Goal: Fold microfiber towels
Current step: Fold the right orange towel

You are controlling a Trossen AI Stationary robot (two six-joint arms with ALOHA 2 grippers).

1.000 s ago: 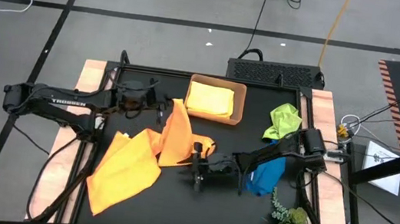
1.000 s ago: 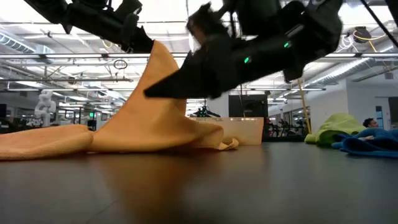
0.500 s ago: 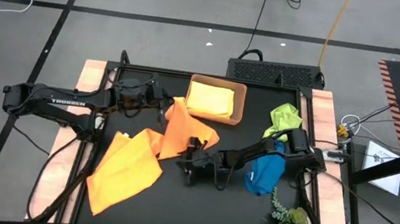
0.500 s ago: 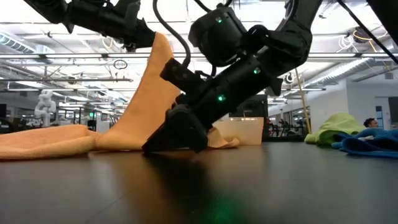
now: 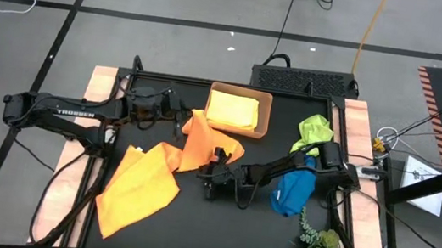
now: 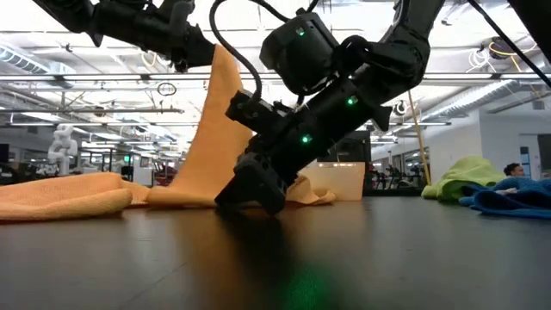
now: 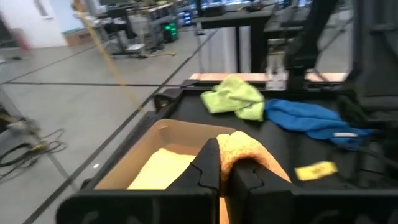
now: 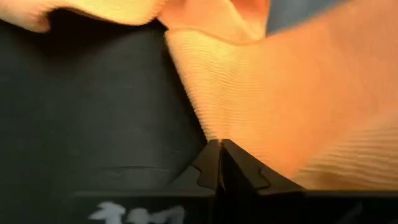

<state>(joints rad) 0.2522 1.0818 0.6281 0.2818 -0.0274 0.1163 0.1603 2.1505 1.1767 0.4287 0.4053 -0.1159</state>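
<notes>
The right gripper [image 6: 250, 191] pinches the bottom edge of an orange towel [image 5: 201, 143] down on the black table [image 5: 191, 223], the left gripper [image 5: 180, 119] pinches its top corner up high, and the tray [image 5: 267, 113] sits behind

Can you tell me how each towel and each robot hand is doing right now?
left gripper: shut on the held orange towel, lifted
held orange towel: one corner raised, the rest draped on the table
right gripper: down at that towel's edge, shut
second orange towel: spread flat
yellow towel: folded in the tray
green towel: crumpled
blue towel: crumpled
</notes>
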